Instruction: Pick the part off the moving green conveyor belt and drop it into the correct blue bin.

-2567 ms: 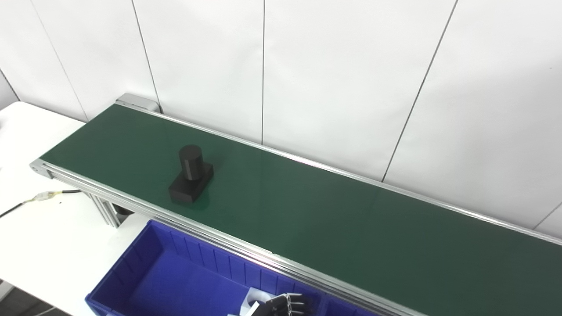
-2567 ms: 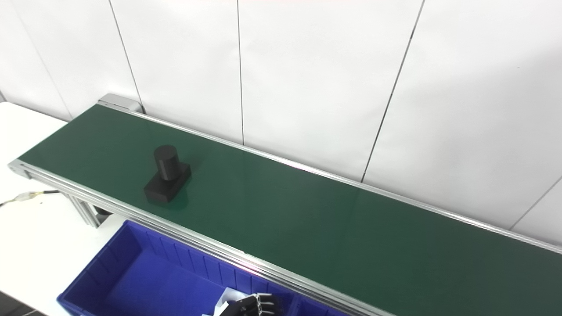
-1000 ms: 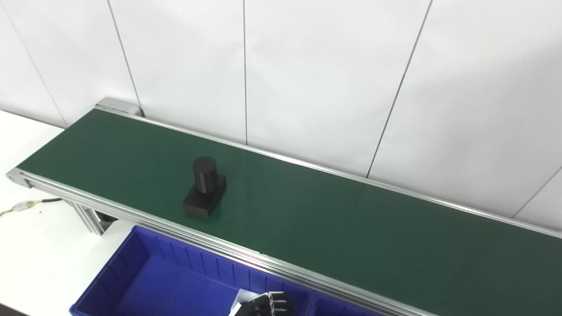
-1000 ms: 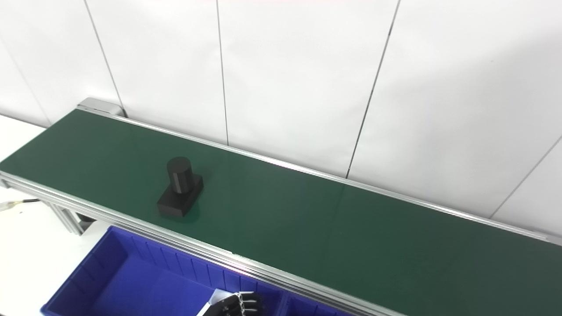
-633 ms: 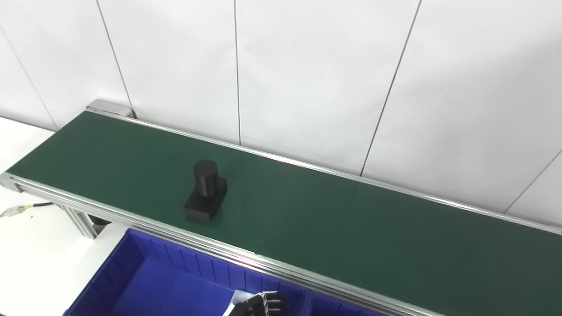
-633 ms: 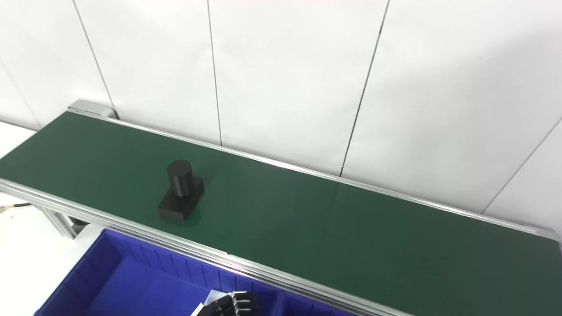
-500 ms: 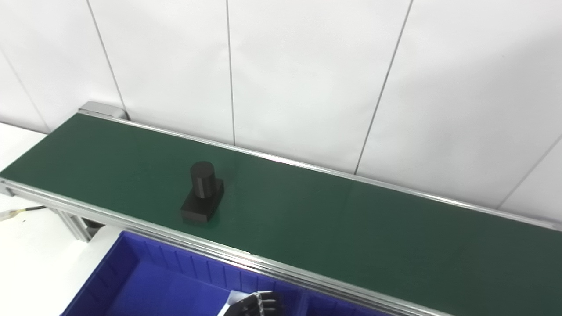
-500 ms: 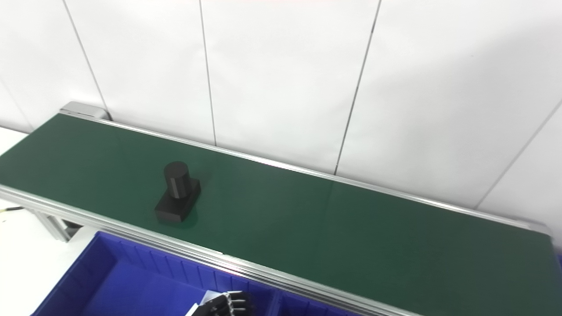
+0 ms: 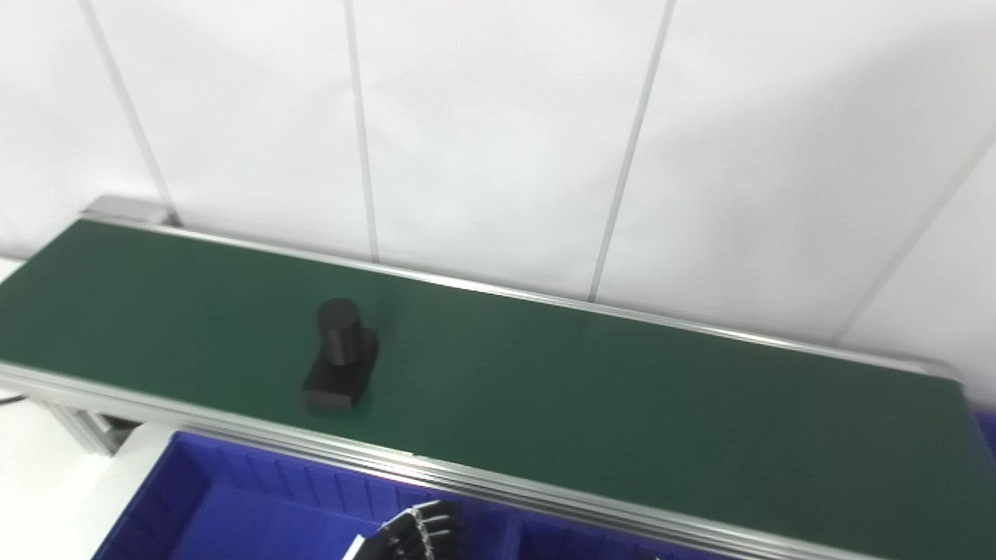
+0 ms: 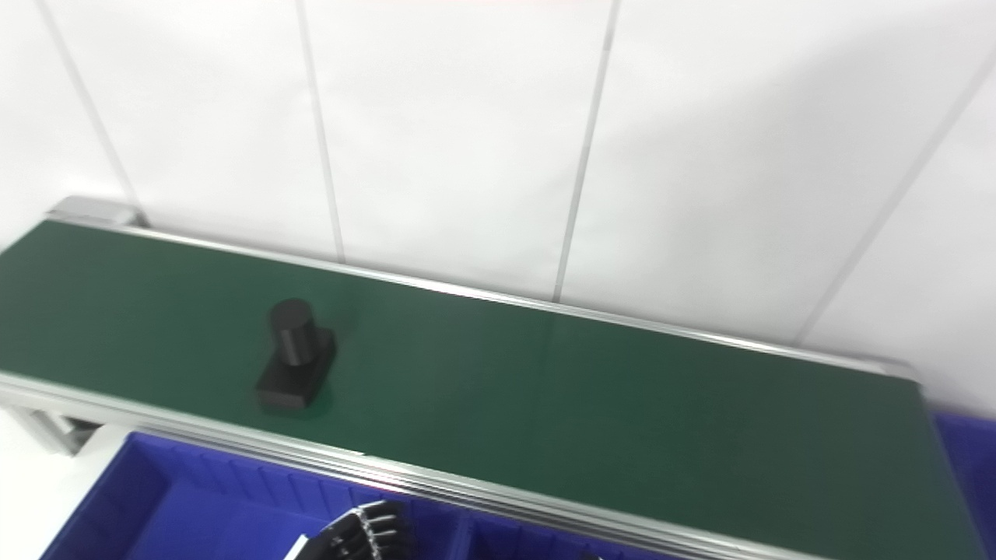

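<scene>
Left robot hand (image 9: 420, 533) grip unclear; far-right blue bin (image 10: 965, 459) clearer in right eye view.

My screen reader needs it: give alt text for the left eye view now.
A black part, a cylinder on a rectangular base, sits untouched on the green conveyor belt. Below, the dark left hand hovers over the blue plastic bin at the bottom edge.

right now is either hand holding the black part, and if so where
No. The black part sits free on the green belt, untouched. Only the left hand shows, low over the blue bin; whether its fingers hold anything cannot be told.
</scene>
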{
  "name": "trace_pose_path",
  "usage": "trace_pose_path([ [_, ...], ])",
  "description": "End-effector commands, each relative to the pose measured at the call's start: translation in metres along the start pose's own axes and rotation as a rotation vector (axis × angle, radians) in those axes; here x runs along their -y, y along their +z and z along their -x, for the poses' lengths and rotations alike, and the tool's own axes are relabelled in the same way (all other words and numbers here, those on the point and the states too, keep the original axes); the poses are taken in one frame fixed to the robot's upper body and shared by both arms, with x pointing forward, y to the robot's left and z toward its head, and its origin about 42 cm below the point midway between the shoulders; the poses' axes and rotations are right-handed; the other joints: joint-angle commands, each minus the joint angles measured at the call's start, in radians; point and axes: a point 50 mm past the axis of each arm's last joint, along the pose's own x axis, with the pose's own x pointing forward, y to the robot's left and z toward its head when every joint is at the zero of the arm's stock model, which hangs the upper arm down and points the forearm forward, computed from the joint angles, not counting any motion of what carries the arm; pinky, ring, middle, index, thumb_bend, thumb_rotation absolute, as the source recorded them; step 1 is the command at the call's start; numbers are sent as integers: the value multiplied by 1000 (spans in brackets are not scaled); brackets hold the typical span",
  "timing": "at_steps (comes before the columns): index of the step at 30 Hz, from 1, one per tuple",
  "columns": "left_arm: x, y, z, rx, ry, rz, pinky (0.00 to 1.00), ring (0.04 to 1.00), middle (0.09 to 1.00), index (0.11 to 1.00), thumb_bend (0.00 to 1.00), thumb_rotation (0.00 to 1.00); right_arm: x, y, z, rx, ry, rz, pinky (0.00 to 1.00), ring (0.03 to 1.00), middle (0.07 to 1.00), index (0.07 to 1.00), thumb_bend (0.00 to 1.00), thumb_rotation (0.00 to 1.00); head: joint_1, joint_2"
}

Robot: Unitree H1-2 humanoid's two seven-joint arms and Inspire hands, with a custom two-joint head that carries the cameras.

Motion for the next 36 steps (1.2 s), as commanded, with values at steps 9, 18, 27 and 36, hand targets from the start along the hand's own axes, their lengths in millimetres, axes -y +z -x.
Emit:
trace_pose_path([
  [9, -6, 15, -8, 48, -4, -9, 696, 681, 712, 735, 579, 0, 0, 25, -24, 148, 17, 3, 641, 728, 798, 870, 663, 52, 44, -5],
  [18, -1, 17, -15, 50, 5, -12, 699, 682, 710, 732, 603, 0, 13, 83, -93, 319, 119, -11, 602, 731, 824, 882, 698, 4, 88, -30],
  [27, 5, 14, -16, 57, 11, -9, 681, 682, 706, 731, 589, 0, 9, 142, -153, 439, 195, 82, 701, 784, 840, 880, 735, 73, 114, -36],
  [36, 8, 12, -14, 54, 16, -1, 709, 699, 711, 730, 567, 0, -2, 193, -199, 485, 268, 162, 778, 842, 895, 950, 788, 113, 118, -34],
])
